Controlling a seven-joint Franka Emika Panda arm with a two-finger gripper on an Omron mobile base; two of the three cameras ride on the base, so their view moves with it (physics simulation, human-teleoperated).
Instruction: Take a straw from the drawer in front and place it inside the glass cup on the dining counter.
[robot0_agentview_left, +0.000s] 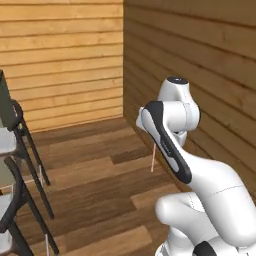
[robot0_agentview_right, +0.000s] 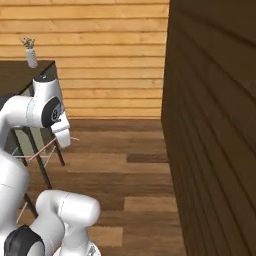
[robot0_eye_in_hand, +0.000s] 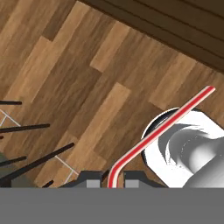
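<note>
So the gripper (robot0_eye_in_hand: 109, 180) is clamped tight on the straw (robot0_eye_in_hand: 161, 131), jaws pretty much as close as they go w/ just the thin stick between them. In the hand view the two dark finger tips (robot0_eye_in_hand: 92, 181) sit at the bottom edge and the straw comes up right out of the gap, bends near the tips, then runs straight toward the upper right. It's red w/ pale edges, nothing else touching it afaict.

Left base view: straw (robot0_agentview_left: 152, 159) shows as a thin pale-pink line hanging down below the arm's wrist, over the wood floor (robot0_agentview_left: 100, 170). Can't make out the fingers themselves there, the arm's body is in the way. Right base view: the straw (robot0_agentview_right: 50, 148) sticks out sideways under the hand as a thin pinkish line, tip poking right of the wrist.

Other stuff: dark-framed stools (robot0_agentview_left: 20, 165) on the left side of the left base view, legs also visible in the hand view. Dark brown counter (robot0_agentview_right: 22, 75) at upper left of the right base view, w/ a small pale vase of flowers or twigs on it near the back edge (robot0_agentview_right: 31, 54). Wood plank walls (robot0_agentview_left: 65, 60) all round. The arm is folded up high, well apart from that counter.
</note>
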